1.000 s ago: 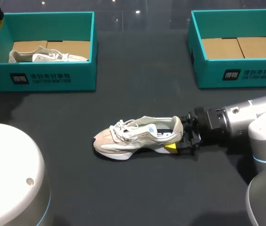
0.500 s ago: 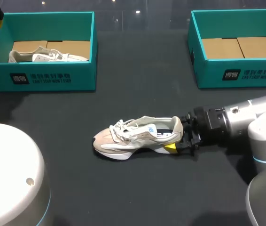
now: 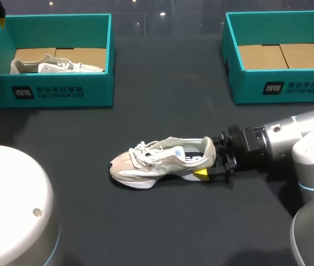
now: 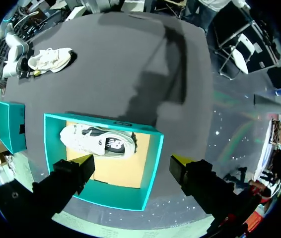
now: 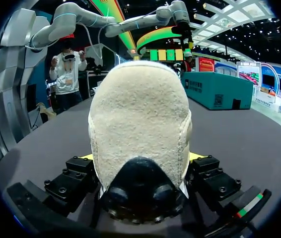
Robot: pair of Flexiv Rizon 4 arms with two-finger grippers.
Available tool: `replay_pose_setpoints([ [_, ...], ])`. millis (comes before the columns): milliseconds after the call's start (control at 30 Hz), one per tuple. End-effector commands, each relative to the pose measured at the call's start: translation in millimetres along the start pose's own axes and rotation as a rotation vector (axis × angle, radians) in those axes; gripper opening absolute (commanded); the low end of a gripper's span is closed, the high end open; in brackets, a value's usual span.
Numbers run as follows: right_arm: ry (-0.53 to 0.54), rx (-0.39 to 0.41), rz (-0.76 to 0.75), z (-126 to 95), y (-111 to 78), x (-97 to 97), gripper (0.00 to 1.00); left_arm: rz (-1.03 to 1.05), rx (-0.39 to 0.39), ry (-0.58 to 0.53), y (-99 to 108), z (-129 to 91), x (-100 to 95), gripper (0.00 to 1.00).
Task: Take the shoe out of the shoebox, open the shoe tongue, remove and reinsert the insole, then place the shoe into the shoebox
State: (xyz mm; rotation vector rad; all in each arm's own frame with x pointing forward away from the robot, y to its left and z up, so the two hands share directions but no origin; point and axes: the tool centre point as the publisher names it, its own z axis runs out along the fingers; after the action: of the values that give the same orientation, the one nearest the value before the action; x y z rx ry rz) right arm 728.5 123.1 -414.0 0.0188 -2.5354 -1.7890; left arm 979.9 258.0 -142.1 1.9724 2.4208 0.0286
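A beige and white shoe point(image 3: 157, 160) lies on its sole in the middle of the dark table, toe to the left. My right gripper point(image 3: 211, 164) has its fingers on both sides of the heel; in the right wrist view the heel point(image 5: 139, 124) fills the gap of the right gripper point(image 5: 140, 161), a yellow tip against each side. A second white shoe point(image 3: 54, 65) lies in the left teal shoebox point(image 3: 62, 94). My left gripper point(image 4: 133, 168) hangs open high above that shoebox point(image 4: 153, 163), nothing between its fingers; only a yellow tip point(image 3: 0, 21) shows in the head view.
A right teal shoebox point(image 3: 282, 88) stands at the back right with only its cardboard floor showing. The left arm's white base point(image 3: 13, 210) bulks at the front left. Bare tabletop lies between the two boxes and in front of the shoe.
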Motion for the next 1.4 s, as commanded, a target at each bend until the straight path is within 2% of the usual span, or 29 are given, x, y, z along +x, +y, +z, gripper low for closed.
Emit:
replay_pose_setpoints([
  [33,0.001,0.003,0.001,4,-1.2,1.1,0.00,-0.580,0.009,0.091,-51,5,-15.9,1.00],
  [67,0.001,0.003,0.001,4,-1.2,1.1,0.00,-0.640,0.106,0.113,-56,8,-17.9,1.00],
  [133,0.001,0.003,0.001,4,-1.2,1.1,0.00,-0.791,0.103,0.143,-67,13,-23.1,1.00],
  [167,0.001,0.003,0.001,4,-1.2,1.1,0.00,-0.779,0.088,0.154,-74,12,-25.6,1.00],
  [200,0.001,0.003,0.001,4,-1.2,1.1,0.00,-0.777,-0.029,0.145,-80,8,-27.3,1.00],
  [500,0.001,0.003,0.001,4,-1.2,1.1,0.00,-0.777,-0.029,0.145,-80,8,-27.3,1.00],
  [533,0.001,0.003,0.001,4,-1.2,1.1,0.00,-0.848,-0.069,0.139,-88,7,-31.7,1.00],
  [600,0.001,0.003,0.001,4,-1.2,1.1,0.00,-0.947,-0.027,0.092,-103,6,-40.1,1.00],
  [667,0.001,0.003,0.001,4,-1.2,1.1,0.00,-1.130,-0.037,0.031,-127,8,-49.6,1.00],
  [733,0.001,0.003,0.001,4,-1.2,1.1,0.00,-1.307,0.005,0.010,-141,11,-62.0,1.00],
  [767,0.001,0.003,0.001,4,-1.2,1.1,0.00,-1.439,0.005,0.023,-146,12,-70.5,1.00],
  [833,0.001,0.003,0.001,4,-1.2,1.1,0.00,-1.617,0.082,0.076,-156,13,-83.1,1.00],
  [867,0.001,0.003,0.001,4,-1.2,1.1,0.00,-1.733,0.047,0.115,-160,13,-89.6,1.00],
  [900,0.001,0.003,0.001,4,-1.2,1.1,0.00,-1.804,0.039,0.108,-161,12,-93.0,1.00],
  [1267,0.001,0.003,0.001,4,-1.2,1.1,0.00,-1.804,0.039,0.108,-161,12,-93.0,1.00],
  [1333,0.001,0.003,0.001,4,-1.2,1.1,0.00,-1.915,0.109,0.129,-163,15,-99.1,1.00],
  [1400,0.001,0.003,0.001,4,-1.2,1.1,0.00,-2.030,0.144,0.132,-172,17,-105.4,1.00],
])
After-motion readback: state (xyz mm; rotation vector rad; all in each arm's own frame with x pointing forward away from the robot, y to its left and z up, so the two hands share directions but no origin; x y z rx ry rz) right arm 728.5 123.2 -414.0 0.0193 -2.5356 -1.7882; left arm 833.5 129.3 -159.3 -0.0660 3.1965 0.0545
